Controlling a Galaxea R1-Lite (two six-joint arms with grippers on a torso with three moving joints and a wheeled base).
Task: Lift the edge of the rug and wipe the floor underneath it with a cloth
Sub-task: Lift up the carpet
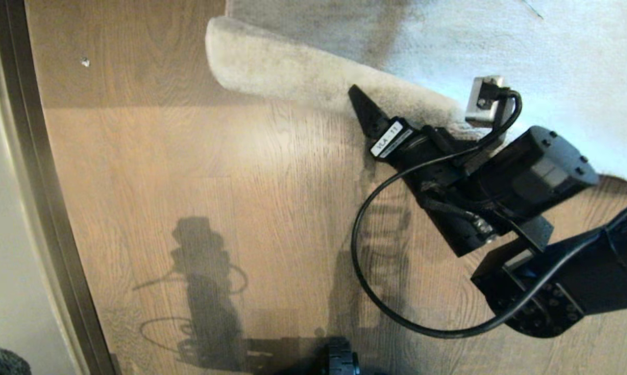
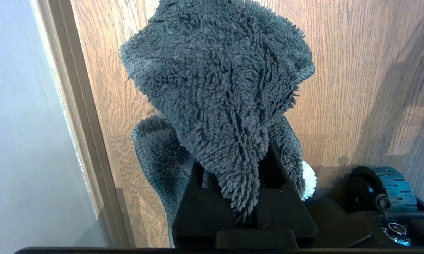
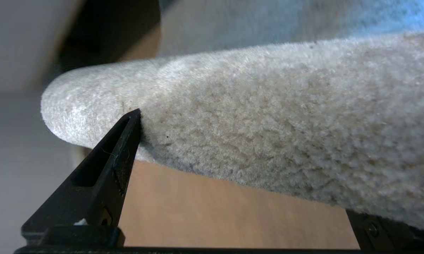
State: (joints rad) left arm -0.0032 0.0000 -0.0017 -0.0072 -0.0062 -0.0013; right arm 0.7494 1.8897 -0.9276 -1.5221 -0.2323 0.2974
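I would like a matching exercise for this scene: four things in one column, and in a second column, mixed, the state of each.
Things:
1. cloth
2. rug edge
3. right gripper
4. floor

States:
A. open, one finger at the pile
B. curled up off the planks
C. clamped in the shut left gripper
D. bare brown wood, shadowed

Pairs: 1-C, 2-B, 3-A, 4-D

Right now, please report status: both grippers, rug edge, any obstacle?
Left gripper shut on dark grey fuzzy cloth. Right gripper open at grey-beige low-pile rug edge. No obstacle seen.
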